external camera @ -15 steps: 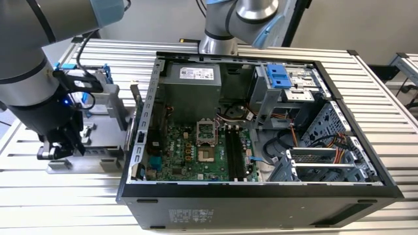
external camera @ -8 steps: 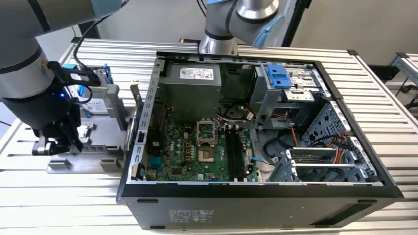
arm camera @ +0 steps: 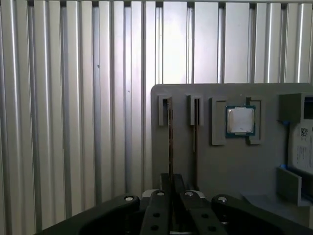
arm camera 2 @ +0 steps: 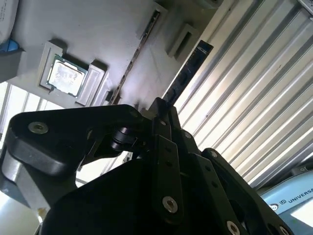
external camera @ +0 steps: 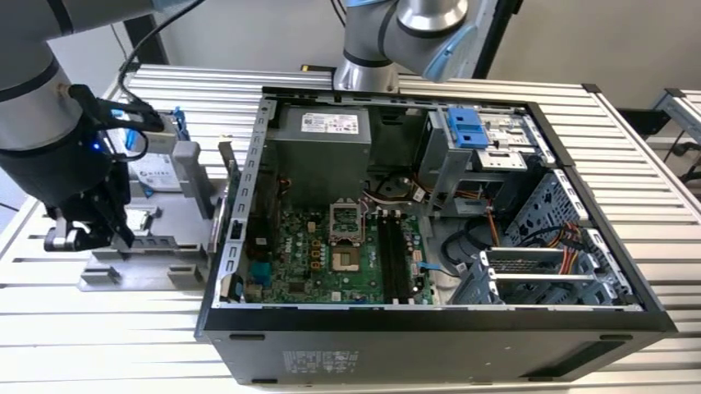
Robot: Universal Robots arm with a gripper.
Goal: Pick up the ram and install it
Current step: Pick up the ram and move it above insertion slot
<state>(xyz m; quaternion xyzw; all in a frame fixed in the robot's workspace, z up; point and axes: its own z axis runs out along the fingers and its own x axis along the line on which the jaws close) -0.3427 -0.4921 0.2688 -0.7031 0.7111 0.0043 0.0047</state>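
The ram (arm camera: 169, 137) stood on edge in the slot nearest the tray's (arm camera: 234, 166) outer edge, next to the ribbed table (arm camera: 73, 98). My gripper (arm camera: 171, 185) was closed on the ram's near end, with the stick's thin edge between the fingers. A second stick (arm camera: 195, 132) stood in the next slot, just beside it. The processor chip (arm camera: 240, 120) lay further in from that edge. The open computer case (external camera: 438, 316) stood beside the tray, at the exterior view's right.

Risk, as I judged it: the grip held one end only. A tilted lift could bind the stick in its slot, or let it pivot and slip.

Not determinable: whether the ram's lower edge was seated in the slot or clear of it. The gripper's linkage hid the contact surfaces.
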